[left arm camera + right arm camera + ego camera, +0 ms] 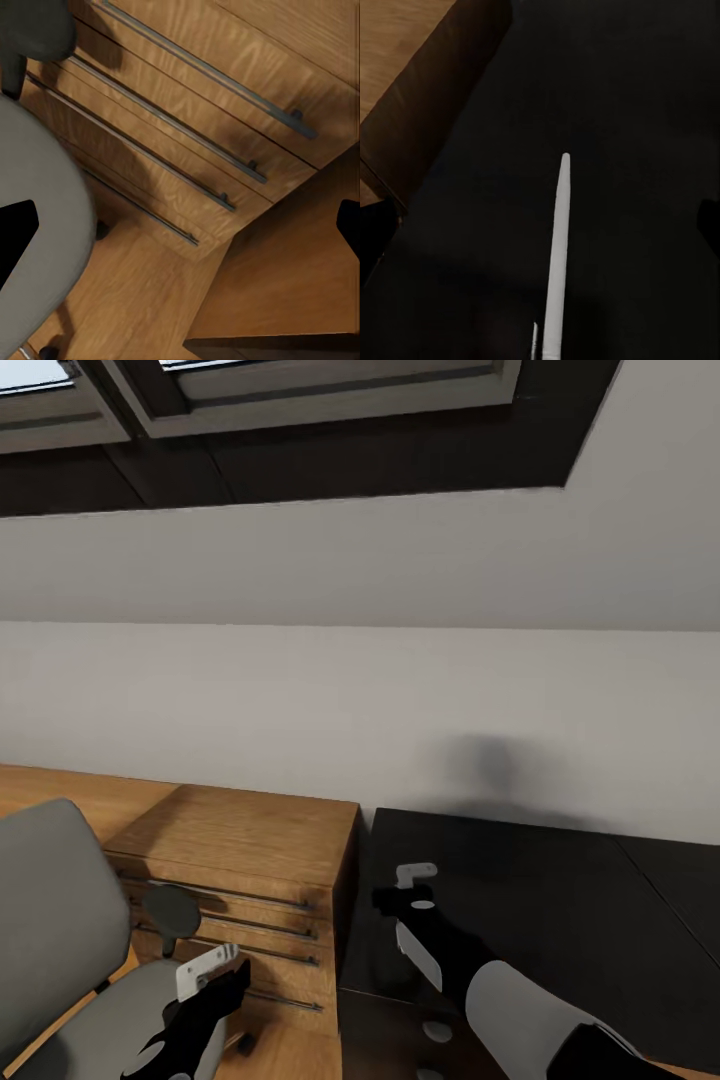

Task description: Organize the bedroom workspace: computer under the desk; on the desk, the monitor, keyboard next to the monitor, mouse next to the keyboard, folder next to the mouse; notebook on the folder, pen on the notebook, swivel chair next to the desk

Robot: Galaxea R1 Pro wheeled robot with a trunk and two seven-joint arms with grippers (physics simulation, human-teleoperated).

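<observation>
Our right jaws [418, 890] are wide apart, the pen [556, 255] unheld between them, over the bare black table [560, 900]; left jaws [215, 970] apart beside the swivel chair [50, 920]. Most placing looks undone.

Swivel chair [60, 930]: grey padded seat and backrest with a dark round armrest pad, standing on the wood floor just beside a wooden drawer unit; the head view shows it at the lower left.

Surface [560, 900]: black, flat top, set against the white wall, its edge meeting the drawer unit's side.

Pen [556, 255]: slim, white, tapered to a rounded tip, seen above the black surface.
</observation>
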